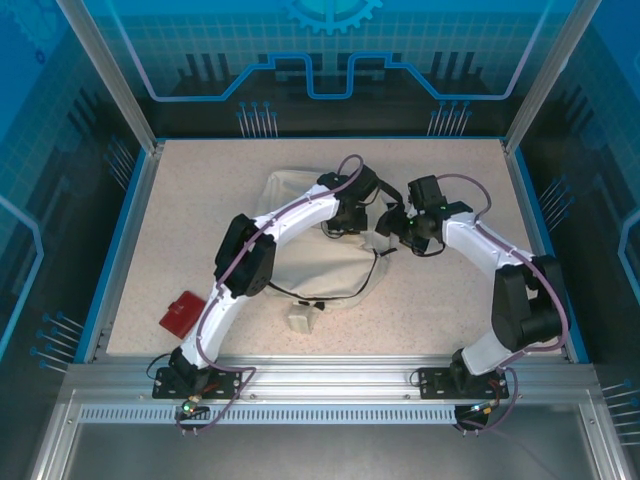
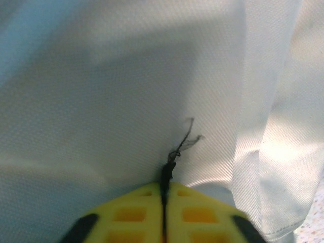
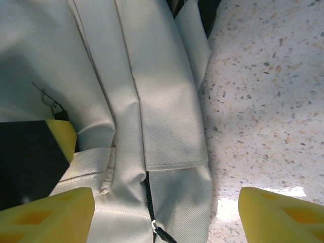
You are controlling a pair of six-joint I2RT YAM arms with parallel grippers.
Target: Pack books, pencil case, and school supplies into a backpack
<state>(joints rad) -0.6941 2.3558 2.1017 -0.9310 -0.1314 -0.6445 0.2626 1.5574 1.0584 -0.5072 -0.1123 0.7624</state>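
Packing looks barely begun: left jaws pinch the backpack's (image 1: 322,265) thread (image 2: 185,140), right jaws spread, red case (image 1: 182,312) still outside, near left.

- Left arm (image 1: 298,212) reaches forward, elbow bent; left gripper (image 2: 163,188) has its fingers pressed together.
- Right arm (image 1: 482,242) curls inward; right gripper (image 3: 164,202) has its fingers wide apart.
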